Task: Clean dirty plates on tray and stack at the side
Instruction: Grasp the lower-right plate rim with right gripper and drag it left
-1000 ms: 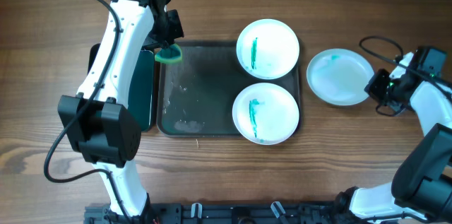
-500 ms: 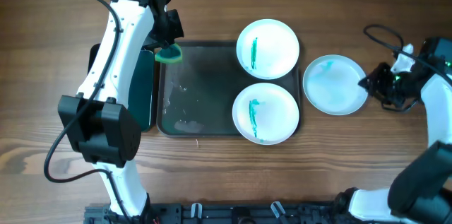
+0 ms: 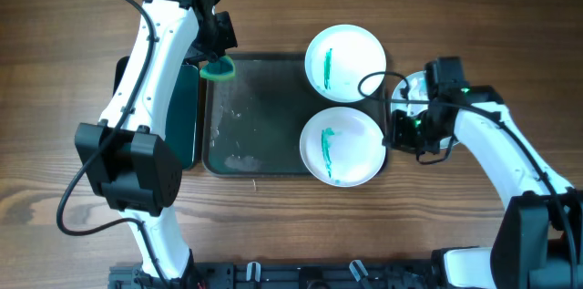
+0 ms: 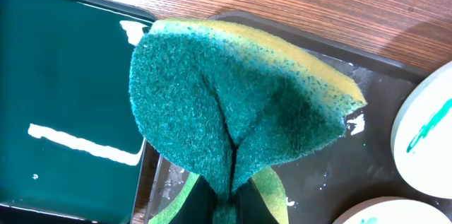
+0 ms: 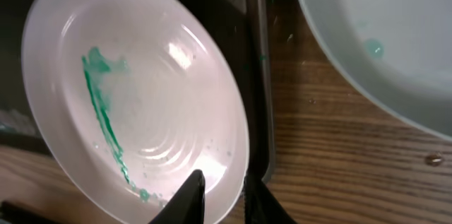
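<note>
Right pincer moved left off side plate, now at front plate

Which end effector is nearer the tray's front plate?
Right. The right end effector straddles the front plate rim; the left end effector holds the sponge over the tray, far-left corner.

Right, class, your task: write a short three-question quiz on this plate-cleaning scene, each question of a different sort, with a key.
1. True or false: the left pincer holds a sponge.
2. How many streaked plates lie on the dark grey tray?
3. In the overhead view, the right pincer is at the rim of: A the upper tray plate; B the lower tray plate; C the sponge.

Key: 1 true; 2 two; 3 B.
</note>
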You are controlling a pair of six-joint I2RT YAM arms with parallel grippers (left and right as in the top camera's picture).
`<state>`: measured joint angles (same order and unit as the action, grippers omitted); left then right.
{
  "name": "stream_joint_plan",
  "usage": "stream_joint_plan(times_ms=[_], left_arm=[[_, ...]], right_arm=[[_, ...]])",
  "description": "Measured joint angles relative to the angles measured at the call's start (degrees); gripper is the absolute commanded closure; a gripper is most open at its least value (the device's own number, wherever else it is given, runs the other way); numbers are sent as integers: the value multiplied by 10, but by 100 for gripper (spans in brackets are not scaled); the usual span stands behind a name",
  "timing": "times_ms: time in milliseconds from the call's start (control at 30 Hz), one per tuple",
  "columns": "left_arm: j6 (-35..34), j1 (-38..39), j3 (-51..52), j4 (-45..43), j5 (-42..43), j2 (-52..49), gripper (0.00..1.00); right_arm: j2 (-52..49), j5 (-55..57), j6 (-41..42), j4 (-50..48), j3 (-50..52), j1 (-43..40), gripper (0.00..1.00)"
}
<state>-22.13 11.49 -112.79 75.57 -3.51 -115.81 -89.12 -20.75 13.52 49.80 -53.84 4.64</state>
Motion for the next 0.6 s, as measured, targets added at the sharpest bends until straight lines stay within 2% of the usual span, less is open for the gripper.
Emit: stream_joint_plan(times_ms=[433,600], left_arm=[[0,0,0,0,0,0,96],[0,0,0,0,0,0,96]], right_arm=[[0,24,14,-75,72,17,80],[0,15,17,-97,77,17,95]])
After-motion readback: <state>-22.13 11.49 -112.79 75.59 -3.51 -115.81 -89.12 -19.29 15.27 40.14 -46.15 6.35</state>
